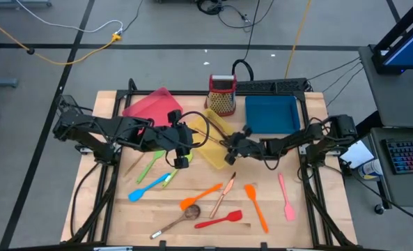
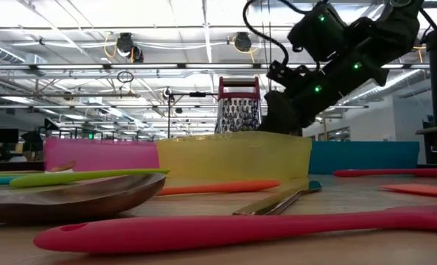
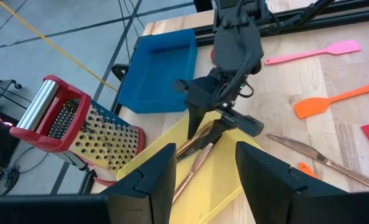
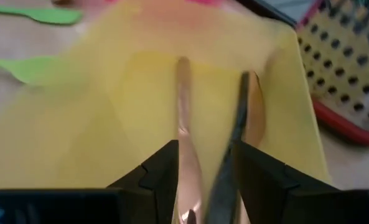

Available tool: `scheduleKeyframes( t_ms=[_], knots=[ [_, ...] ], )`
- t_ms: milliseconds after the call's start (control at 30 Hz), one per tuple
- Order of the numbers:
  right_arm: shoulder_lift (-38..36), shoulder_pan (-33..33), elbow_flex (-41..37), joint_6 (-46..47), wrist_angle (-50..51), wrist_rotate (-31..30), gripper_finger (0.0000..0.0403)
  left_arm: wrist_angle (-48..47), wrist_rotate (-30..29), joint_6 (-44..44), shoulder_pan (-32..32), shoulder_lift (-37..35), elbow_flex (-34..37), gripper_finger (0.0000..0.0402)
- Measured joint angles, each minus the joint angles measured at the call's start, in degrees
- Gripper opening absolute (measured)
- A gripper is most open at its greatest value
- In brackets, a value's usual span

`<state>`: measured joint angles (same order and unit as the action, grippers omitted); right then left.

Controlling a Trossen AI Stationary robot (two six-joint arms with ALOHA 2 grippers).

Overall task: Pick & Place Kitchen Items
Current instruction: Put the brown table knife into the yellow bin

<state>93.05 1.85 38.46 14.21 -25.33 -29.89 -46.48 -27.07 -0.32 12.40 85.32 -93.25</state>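
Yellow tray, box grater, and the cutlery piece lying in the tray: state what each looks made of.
Yellow tray: likely plastic, matte, slightly translucent walls. Box grater: metal, shiny perforated faces, with a red, probably plastic, top. Cutlery piece: copper-coloured polished metal, judging by its reflective sheen.

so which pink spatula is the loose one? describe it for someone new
Start at the blue tray at the table's far right. Come toward the near edge, past the right gripper over the yellow tray. The pink spatula lies alone nearest the right edge, paler and slimmer than the orange spatula beside it.
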Motion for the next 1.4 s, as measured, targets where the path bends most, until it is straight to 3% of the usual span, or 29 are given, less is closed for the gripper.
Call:
scheduleKeyframes(
  t_ms=[433, 833, 1000, 1200, 1400],
  knots=[
    [-0.31, 6.89, 0.07, -9.55, -7.83, 0.45, 0.0144, -2.91, -0.02, 0.61, 0.88, -1.1, 0.04, 0.0172],
    [-2.14, 11.96, 0.13, -9.22, -8.1, 16.08, 0.0146, -10.91, -4.43, 1.96, 1.36, -7.57, 0.04, 0.0172],
    [-2.14, 13.17, 0.15, -7.6, -7.91, 24.08, 0.017, -11.26, -4.77, 2.53, 1.36, -8.52, 0.04, 0.0172],
    [-0.99, 15.32, 0.15, -12.44, -7.42, 33.17, 0.0194, -11.16, -4.99, 3.42, 1.36, -8.53, 0.04, 0.0172],
    [3.36, 15.99, 0.78, -12.37, -7.27, 36.32, 0.0186, -10.21, -5.67, 2.94, 1.36, -8.52, 0.04, 0.0172]
  ],
)
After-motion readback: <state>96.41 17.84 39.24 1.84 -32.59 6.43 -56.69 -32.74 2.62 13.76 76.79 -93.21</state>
